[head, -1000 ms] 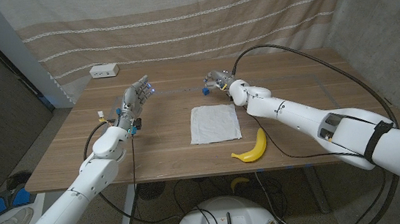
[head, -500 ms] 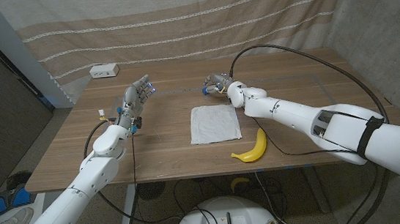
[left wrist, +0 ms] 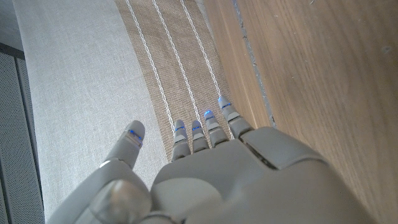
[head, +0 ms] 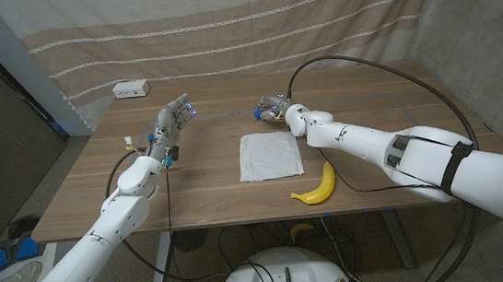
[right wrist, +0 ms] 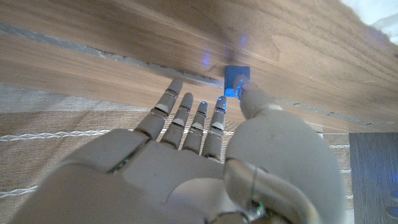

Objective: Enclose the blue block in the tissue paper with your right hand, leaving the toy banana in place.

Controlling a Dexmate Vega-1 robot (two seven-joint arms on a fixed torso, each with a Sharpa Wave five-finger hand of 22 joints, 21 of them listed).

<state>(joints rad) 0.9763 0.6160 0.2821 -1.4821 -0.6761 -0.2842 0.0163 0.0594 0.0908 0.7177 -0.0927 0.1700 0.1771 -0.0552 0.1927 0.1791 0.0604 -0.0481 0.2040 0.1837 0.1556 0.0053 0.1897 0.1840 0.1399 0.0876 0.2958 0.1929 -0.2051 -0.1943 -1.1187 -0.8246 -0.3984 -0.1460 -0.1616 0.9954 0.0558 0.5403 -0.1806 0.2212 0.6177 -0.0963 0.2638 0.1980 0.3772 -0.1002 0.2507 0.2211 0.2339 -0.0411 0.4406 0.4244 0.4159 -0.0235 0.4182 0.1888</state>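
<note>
The small blue block (head: 257, 114) (right wrist: 237, 80) lies on the table beyond the far edge of the white tissue paper (head: 270, 155). My right hand (head: 272, 107) (right wrist: 205, 155) hovers just beside the block with its fingers spread, and the thumb tip (right wrist: 249, 97) reaches the block's edge. Nothing is held in it. The yellow toy banana (head: 317, 186) rests near the front edge, right of the tissue. My left hand (head: 173, 121) (left wrist: 205, 168) is raised over the table's left side, open, fingers straight and apart.
A white box (head: 131, 89) sits at the back left corner of the table (head: 210, 191). A black cable (head: 383, 68) arcs over the right side. A striped curtain (head: 222, 23) hangs behind the table.
My right hand has edged slightly toward the blue block. The left hand, tissue and banana have stayed put.
</note>
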